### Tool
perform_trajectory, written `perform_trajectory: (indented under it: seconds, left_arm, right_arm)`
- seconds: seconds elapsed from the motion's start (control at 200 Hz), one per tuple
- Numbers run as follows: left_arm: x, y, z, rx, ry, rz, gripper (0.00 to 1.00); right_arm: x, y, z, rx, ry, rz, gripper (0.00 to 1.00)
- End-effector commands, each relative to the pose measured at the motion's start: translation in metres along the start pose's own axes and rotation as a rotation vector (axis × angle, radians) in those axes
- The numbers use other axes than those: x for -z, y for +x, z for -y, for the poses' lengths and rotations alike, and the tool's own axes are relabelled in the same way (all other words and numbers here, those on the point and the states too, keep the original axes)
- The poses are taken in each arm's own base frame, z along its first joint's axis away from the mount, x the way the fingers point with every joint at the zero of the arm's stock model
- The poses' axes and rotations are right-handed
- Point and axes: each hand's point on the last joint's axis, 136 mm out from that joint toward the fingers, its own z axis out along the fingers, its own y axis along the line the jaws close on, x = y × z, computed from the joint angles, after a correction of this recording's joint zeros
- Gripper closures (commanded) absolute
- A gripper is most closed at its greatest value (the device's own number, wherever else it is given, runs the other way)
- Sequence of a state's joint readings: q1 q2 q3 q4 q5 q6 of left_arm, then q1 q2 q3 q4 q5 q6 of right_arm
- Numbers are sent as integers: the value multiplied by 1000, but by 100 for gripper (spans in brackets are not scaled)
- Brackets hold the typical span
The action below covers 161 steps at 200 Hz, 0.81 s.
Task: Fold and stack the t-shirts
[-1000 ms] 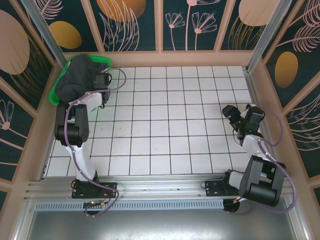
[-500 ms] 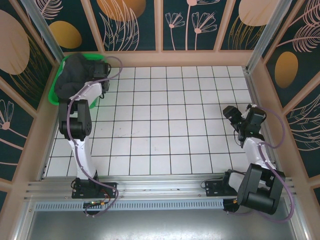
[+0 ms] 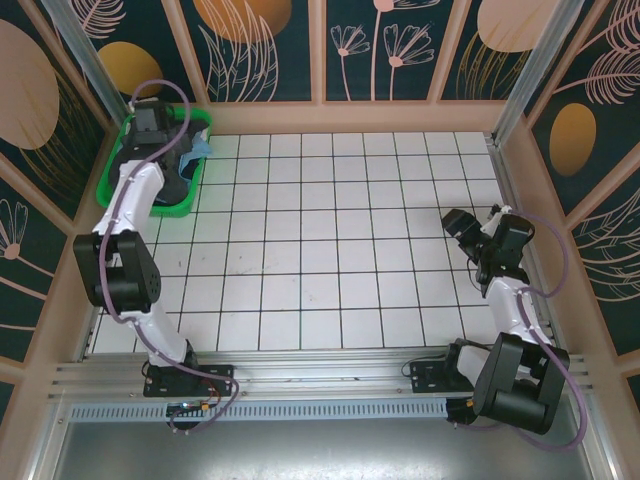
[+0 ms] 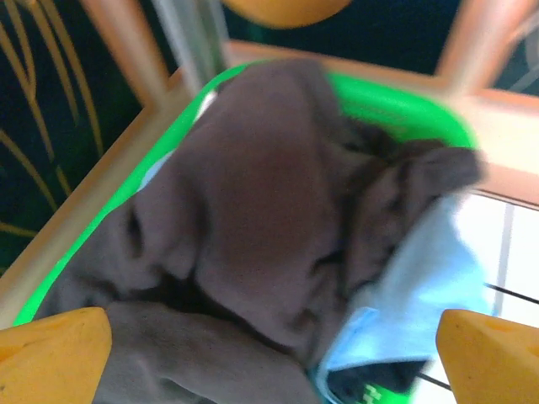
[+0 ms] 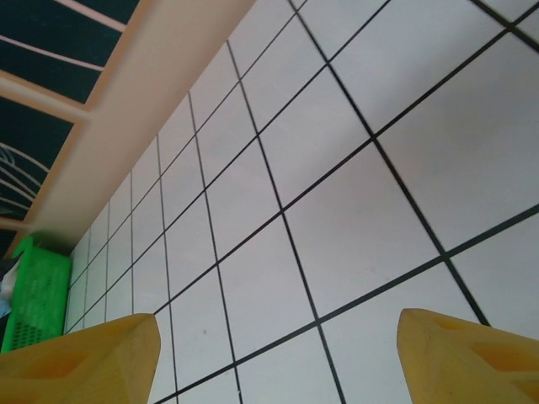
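Directly beneath the spread-apart left claw (image 4: 269, 353), both t-shirts (image 4: 253, 194) lie bunched in the basket (image 4: 404, 109).

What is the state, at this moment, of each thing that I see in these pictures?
dark grey t-shirt: crumpled, not folded, lying in the basket.
light blue t-shirt: crumpled, partly under the grey one.
green basket: upright, holding both shirts.
left gripper: open, above the shirts.
right gripper: open, empty, above the tiled table.
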State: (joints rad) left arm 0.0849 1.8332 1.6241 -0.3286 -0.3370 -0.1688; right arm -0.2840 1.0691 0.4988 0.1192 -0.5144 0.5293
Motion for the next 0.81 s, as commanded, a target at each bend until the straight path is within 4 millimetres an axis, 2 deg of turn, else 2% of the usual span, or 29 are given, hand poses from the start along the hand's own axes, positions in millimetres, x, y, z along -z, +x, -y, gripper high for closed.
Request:
perform_trajectory:
  seconds: [0.0,0.205,0.34,0.455,0.53,0.631,0.701,0.796,0.801]
  left_arm:
    - [-35,46,-13,72,-41,-173,6]
    - [-61,57,-7,121,-3,-229,28]
    - [-59,53,-1,126,33,-230,58]
    - [-46,38,0,127,54,-211,84]
    - [-27,13,2,137,93,-165,92]
    - [16,-42,0,161,137,-45,97]
    - [56,-88,1,165,198,78,100]
    - [119,-148,3,149,280,304,100]
    - [128,-152,2,149,286,325,100]
  right_arm:
    - [1,6,-15,39,-80,-22,26]
    - [3,8,-14,55,-76,-22,27]
    - [3,9,-8,58,-53,-12,27]
    - [1,10,-8,54,-59,-15,27]
    - [1,10,-9,51,-63,-17,27]
    - [1,11,-10,51,-72,-20,27]
    - [1,11,-12,49,-79,-21,27]
    - [1,12,-13,43,-92,-23,27]
    - [1,12,-13,43,-93,-24,27]
